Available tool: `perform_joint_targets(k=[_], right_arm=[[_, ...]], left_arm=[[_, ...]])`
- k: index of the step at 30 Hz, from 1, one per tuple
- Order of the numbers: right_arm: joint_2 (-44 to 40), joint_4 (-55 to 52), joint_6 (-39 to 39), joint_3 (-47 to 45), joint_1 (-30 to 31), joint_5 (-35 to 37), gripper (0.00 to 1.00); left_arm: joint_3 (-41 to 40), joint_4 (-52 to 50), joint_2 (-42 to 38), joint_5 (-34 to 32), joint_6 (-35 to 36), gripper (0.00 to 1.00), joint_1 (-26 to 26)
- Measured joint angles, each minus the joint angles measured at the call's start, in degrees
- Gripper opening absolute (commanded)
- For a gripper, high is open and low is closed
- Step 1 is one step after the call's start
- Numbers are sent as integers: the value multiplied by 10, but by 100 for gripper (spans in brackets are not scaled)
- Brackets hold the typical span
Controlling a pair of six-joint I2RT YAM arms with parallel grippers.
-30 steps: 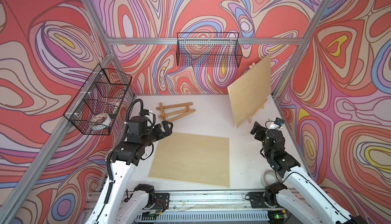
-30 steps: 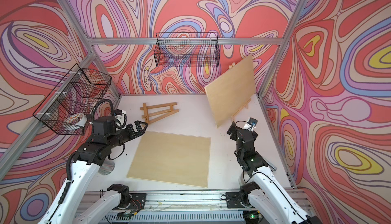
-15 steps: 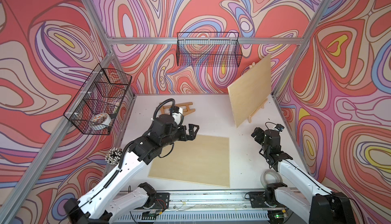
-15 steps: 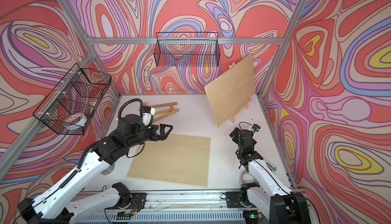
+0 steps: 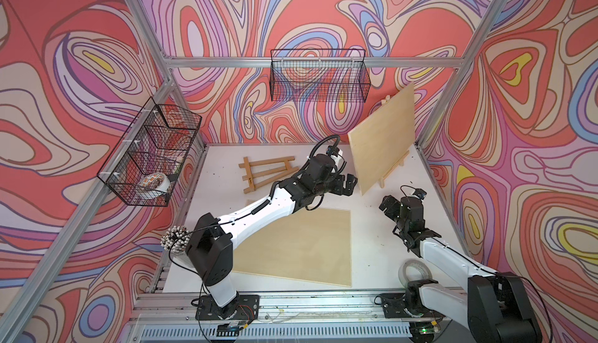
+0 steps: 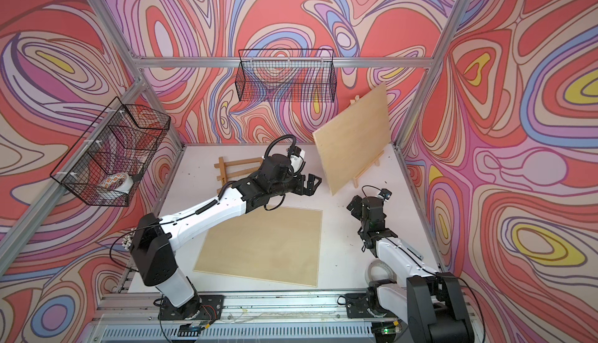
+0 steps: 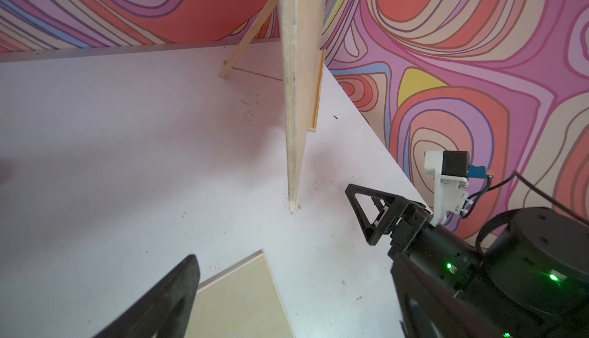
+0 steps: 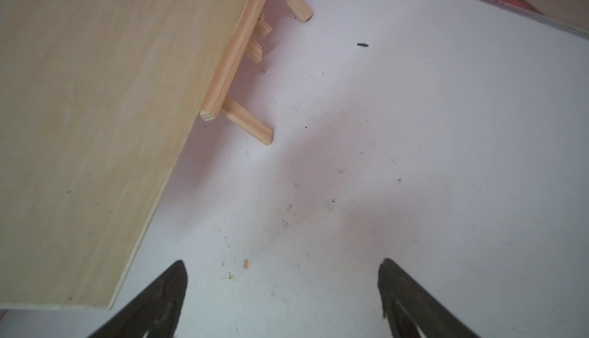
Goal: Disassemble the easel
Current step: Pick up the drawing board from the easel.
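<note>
White table, swirl-patterned walls all round. Standing easel is set in the far right corner, with a board propped on its ledge. Left gripper is held just beside the board's near edge, jaws wide, nothing held. Right gripper is near the easel's feet, also wide and empty.

Board is judged thin, light, stiff and smooth-faced. It is best pinched across its free side edge and lifted off the ledge. Easel is judged light stick wood, easily tipped, so a steadying hold on a leg is advised.

Counted:
- two easels, one a folded easel lying flat
- two boards, one a flat board mid-table
- two wire baskets
- two tape rolls
- one stick bundle
</note>
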Motion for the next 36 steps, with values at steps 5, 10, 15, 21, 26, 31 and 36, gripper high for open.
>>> perform_joint_targets(k=[5, 10, 15, 21, 26, 31, 36], right_arm=[[-2, 14, -3, 0, 0, -8, 95], [-3, 30, -7, 0, 0, -14, 95], [-2, 31, -7, 0, 0, -18, 96], [10, 32, 0, 0, 0, -14, 98], [13, 48, -5, 0, -1, -27, 95], [-21, 86, -15, -30, -1, -44, 90], [-38, 112, -24, -48, -1, -60, 88]], left_arm=[[25, 77, 49, 5, 16, 91, 2], [39, 139, 85, 12, 29, 86, 10], [57, 186, 118, 23, 33, 85, 21], [103, 227, 162, 44, 25, 77, 39], [146, 246, 197, 54, 19, 64, 46], [153, 270, 211, 61, 17, 55, 46], [159, 290, 221, 71, 17, 54, 47]])
